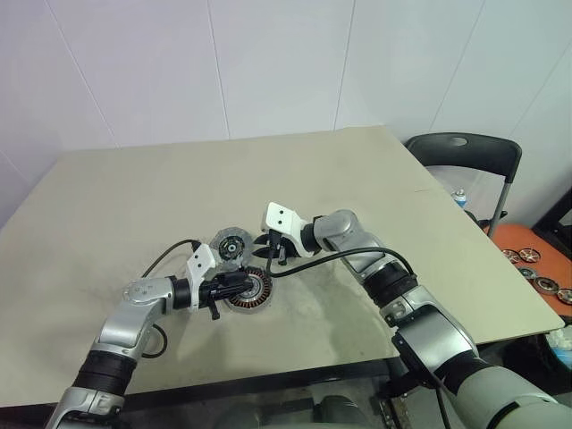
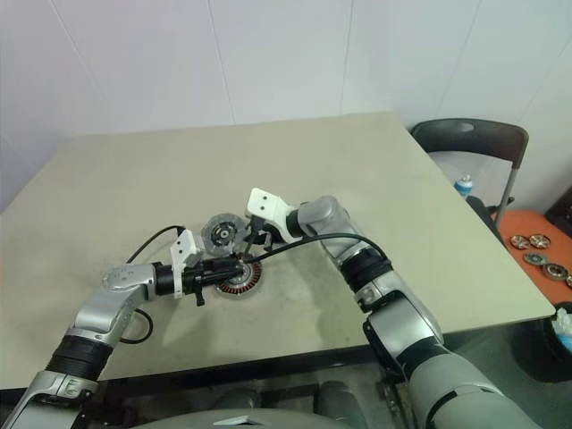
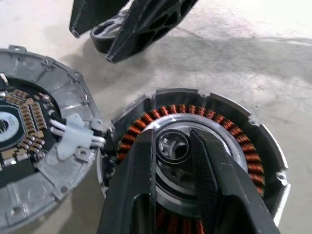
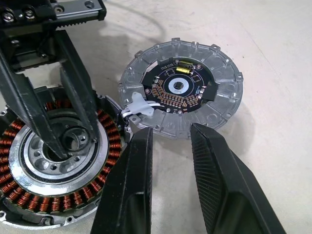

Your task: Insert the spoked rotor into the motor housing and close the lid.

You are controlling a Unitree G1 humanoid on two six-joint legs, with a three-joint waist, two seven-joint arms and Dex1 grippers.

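Note:
The motor housing (image 1: 256, 300), ringed with copper windings, lies on the table with its open side up. Right behind it lies the lid (image 4: 222, 92), a silver-grey disc with its circuit-board side up, joined to the housing by a white plug (image 3: 73, 139) and wires. My left gripper (image 3: 171, 139) hangs over the housing's silvery centre, its fingers closed on the hub of the spoked rotor. My right gripper (image 4: 171, 130) hovers just past the housing at the lid's edge, fingers a little apart with nothing between them. The spoked rotor is in the middle of the housing.
A black cable (image 1: 165, 257) loops over the table by my left arm. Beyond the table's right edge stand a black chair (image 1: 465, 152) and an orange stool (image 1: 527, 255) carrying several round parts. A small bottle (image 1: 459, 197) sits near the chair.

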